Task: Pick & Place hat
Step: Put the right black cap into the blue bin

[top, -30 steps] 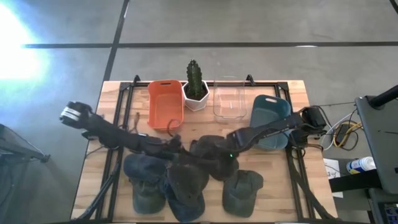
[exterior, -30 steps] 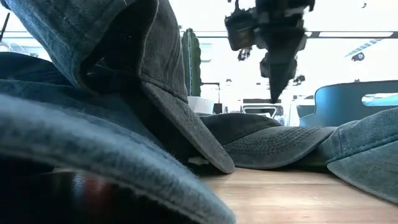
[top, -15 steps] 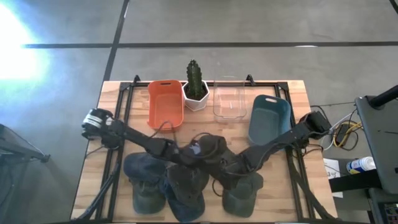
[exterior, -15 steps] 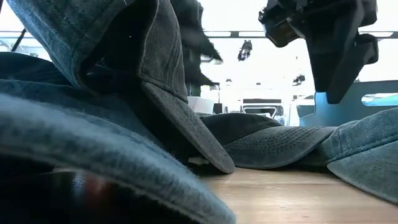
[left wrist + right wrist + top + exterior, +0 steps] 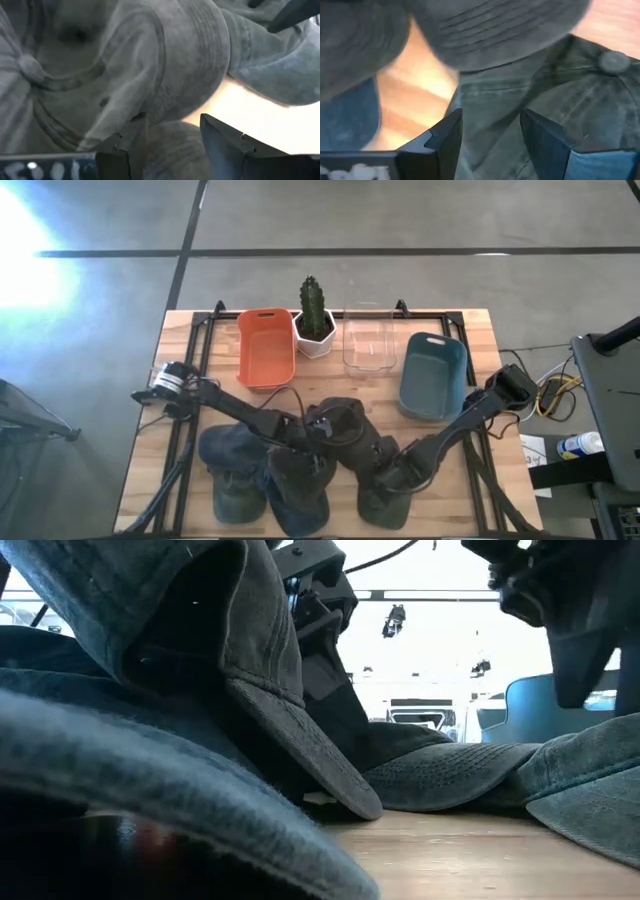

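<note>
Several denim hats lie heaped on the near half of the table: a dark grey one [image 5: 345, 420] in the middle, a blue one [image 5: 222, 448] at the near left, an olive one [image 5: 300, 480] and a green one [image 5: 388, 498] at the near right. My left gripper [image 5: 322, 430] hangs open, slanting down over the grey hat's crown [image 5: 165, 65]. My right gripper [image 5: 392, 476] is open too, pointing down just above the green hat [image 5: 560, 95], whose top button [image 5: 612, 61] shows beyond its fingers. Whether either gripper touches cloth, I cannot tell.
Along the far edge stand an orange bin [image 5: 266, 345], a potted cactus [image 5: 315, 320], a clear bin [image 5: 368, 345] and a blue bin [image 5: 432, 375]. Bare wood [image 5: 445, 500] shows at the near right corner. A brim [image 5: 300, 750] fills the near low view.
My right gripper has swung from the table's middle toward the near right and down, rolling about its own line, and now stands over the green hat. My left gripper has reached toward the table's middle, sunk and tipped downward over the grey hat. The hats have not moved.
</note>
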